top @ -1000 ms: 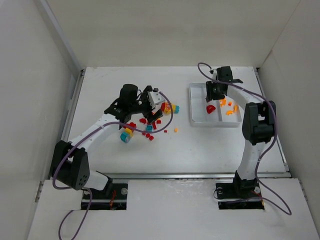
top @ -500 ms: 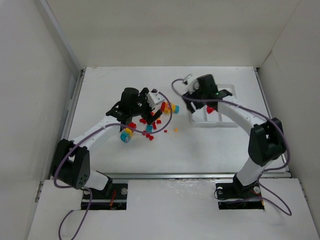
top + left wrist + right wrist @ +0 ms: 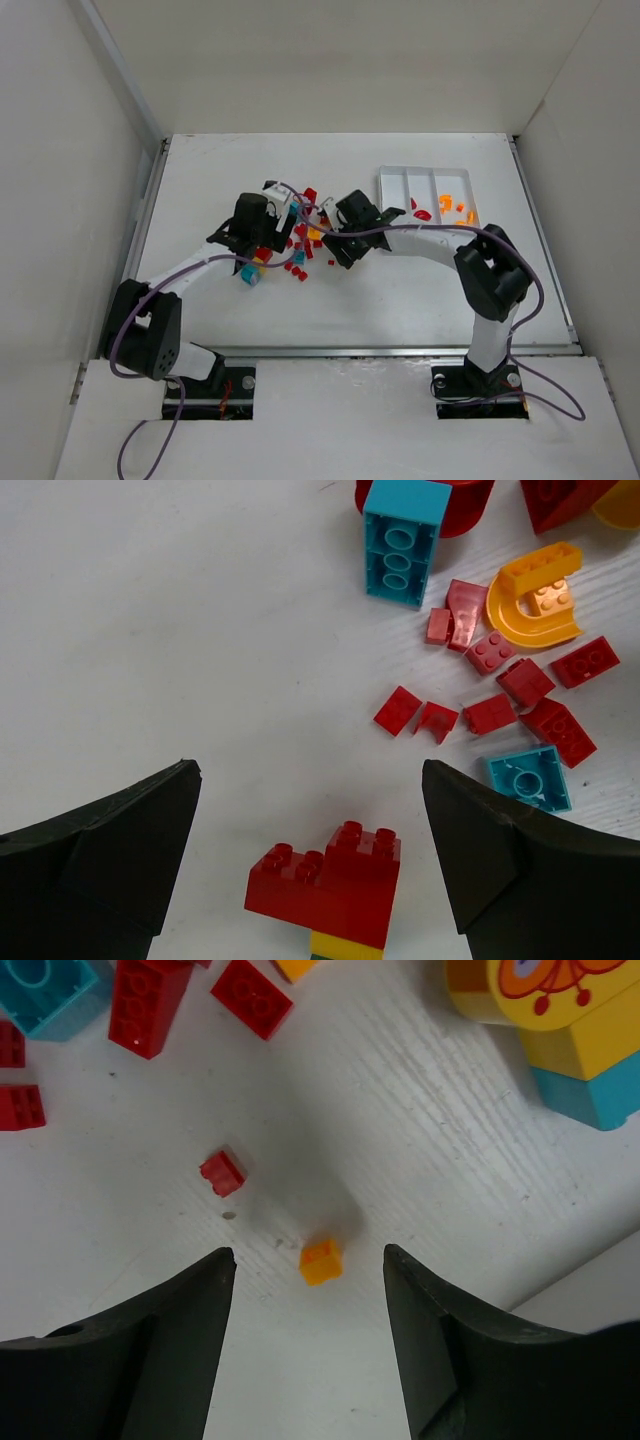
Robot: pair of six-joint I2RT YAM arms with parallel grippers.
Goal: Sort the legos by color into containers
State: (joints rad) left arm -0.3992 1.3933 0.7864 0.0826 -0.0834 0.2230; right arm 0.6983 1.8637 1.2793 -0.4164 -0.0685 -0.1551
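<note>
Tiny red, orange, teal legos (image 3: 298, 258) scattered mid-table, few in white tray (image 3: 395, 200). Only on right wrist: orange brick (image 3: 320, 1261) between spread right gripper (image 3: 307, 1254), untouched. Left gripper (image 3: 310, 780) spread wide.

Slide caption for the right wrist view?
Open right gripper framing a lone orange lego on the table, a red lego nearby.

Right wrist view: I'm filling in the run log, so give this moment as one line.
right gripper: open, above orange lego | left gripper: open, above red brick stack | tray: red and orange pieces inside
</note>
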